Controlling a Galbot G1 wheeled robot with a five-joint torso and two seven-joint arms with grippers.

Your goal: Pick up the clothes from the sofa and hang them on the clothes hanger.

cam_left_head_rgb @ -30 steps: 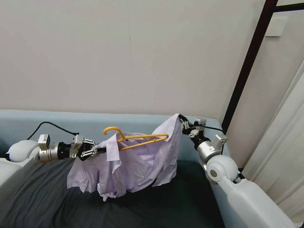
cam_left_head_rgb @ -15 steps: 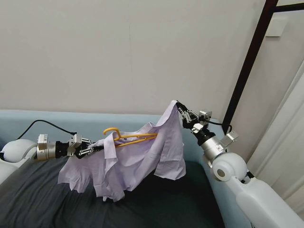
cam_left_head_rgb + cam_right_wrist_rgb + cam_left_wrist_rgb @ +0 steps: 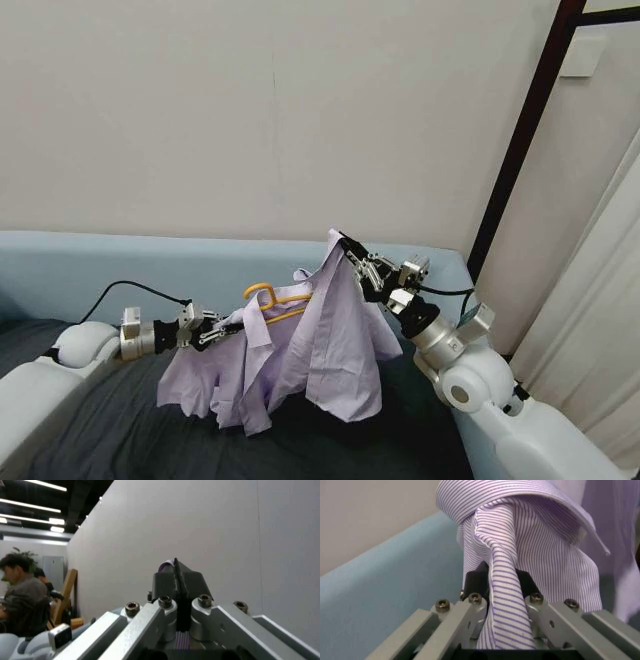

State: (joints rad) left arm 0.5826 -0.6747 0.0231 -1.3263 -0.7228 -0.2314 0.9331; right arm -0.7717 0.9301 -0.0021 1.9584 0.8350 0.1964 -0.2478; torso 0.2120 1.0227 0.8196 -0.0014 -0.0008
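Left gripper: jaws pinched shut on a twisted fold of the lilac striped shirt, with cloth running down between the fingers. In the head view it sits low on the left, over the dark seat cushion, arm reaching in from the left edge.

Right gripper: jaws clamped on a thin edge of the same striped fabric. In the head view it is higher up, right of centre, pulling the shirt up into a peak in front of the wall.

The shirt hangs spread between the two grippers, above the sofa. Cannot tell if the bottom hem touches the seat.

Yellow hanger: tilted, between the grippers, hook sticking out by the collar, rest tucked under the cloth.
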